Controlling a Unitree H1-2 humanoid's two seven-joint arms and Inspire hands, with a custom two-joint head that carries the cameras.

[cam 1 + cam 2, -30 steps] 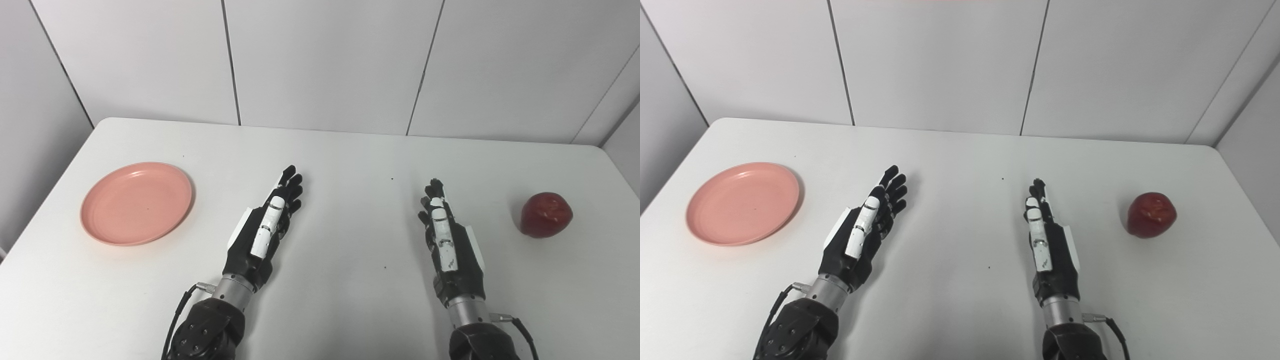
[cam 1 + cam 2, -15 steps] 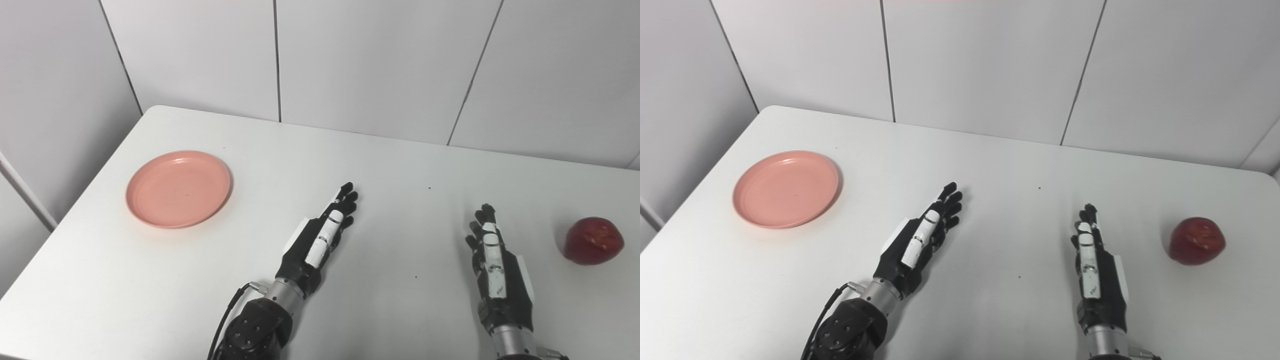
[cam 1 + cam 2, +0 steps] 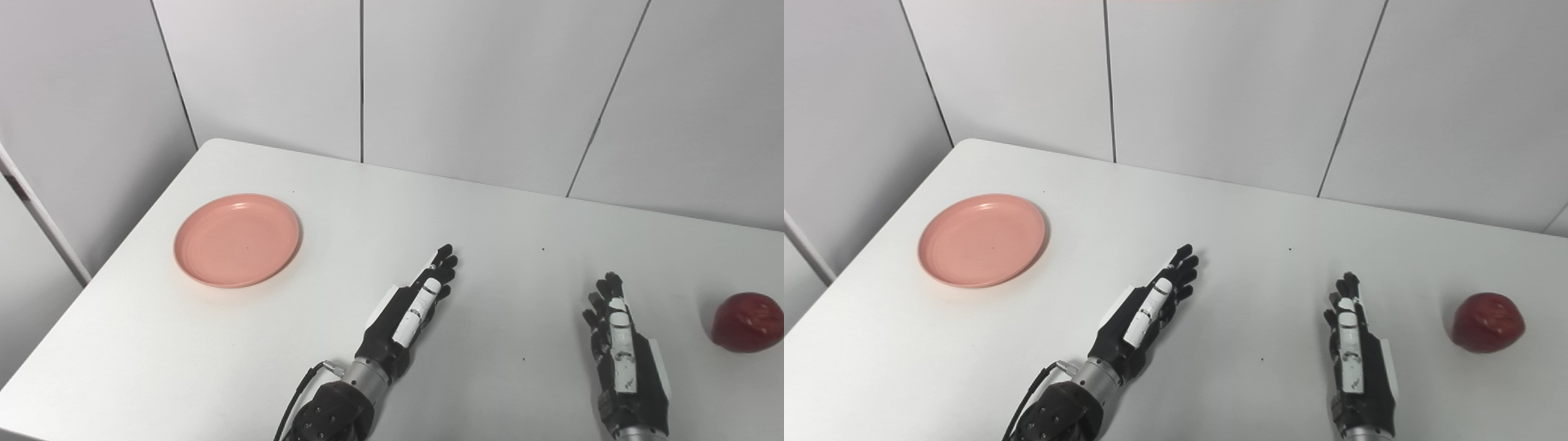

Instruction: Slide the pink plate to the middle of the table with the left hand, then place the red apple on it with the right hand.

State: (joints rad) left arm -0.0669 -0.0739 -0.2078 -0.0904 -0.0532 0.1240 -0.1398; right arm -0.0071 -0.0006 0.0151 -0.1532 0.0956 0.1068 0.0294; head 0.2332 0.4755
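Note:
An empty pink plate [image 3: 237, 239] lies flat on the left part of the white table [image 3: 343, 202]. Far over at the right edge of the view sits a red apple [image 3: 747, 322]. My left hand [image 3: 411, 312] rests near the table's middle, fingers stretched out and holding nothing, well to the right of the plate. My right hand [image 3: 625, 361] is also open and empty, low in the view, a short way left of the apple. Neither hand touches its object.
Grey wall panels [image 3: 478, 86] rise right behind the table's far edge. The table's left edge [image 3: 110, 257] runs close beside the plate. A few small dark specks mark the tabletop between the hands.
The camera has turned left and tilted, so the whole scene has shifted right and down in the picture. The plate, the apple and both hands keep their places on the table.

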